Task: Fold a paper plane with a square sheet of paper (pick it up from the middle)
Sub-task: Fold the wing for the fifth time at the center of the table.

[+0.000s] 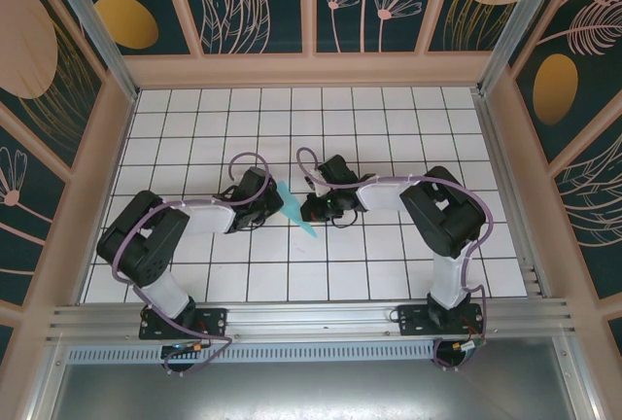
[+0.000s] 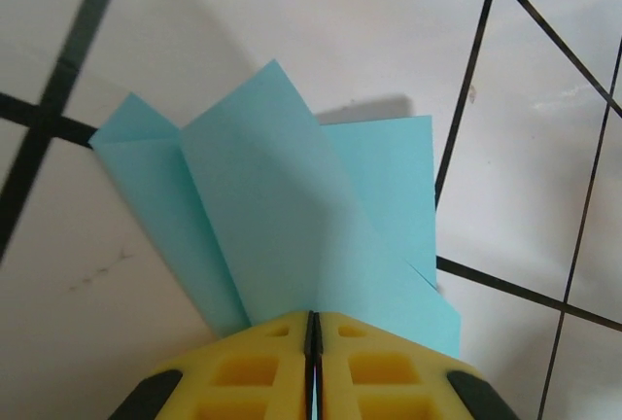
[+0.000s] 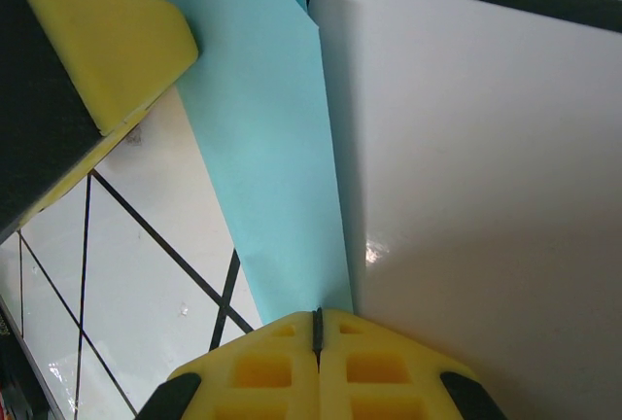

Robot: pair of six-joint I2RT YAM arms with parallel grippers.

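White gridded table beneath the paper plane: right gripper pinches it (jaws pressed together), left gripper is at the opposite end (jaws slightly open).

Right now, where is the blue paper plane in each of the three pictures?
Top external: paper plane near the centre, tip toward the bottom.
Left wrist: paper plane fans up the middle from the left fingers at the bottom edge.
Right wrist: paper plane runs as a strip from the top down to the right fingers.
Shared landmark: black grid lines on the white table.
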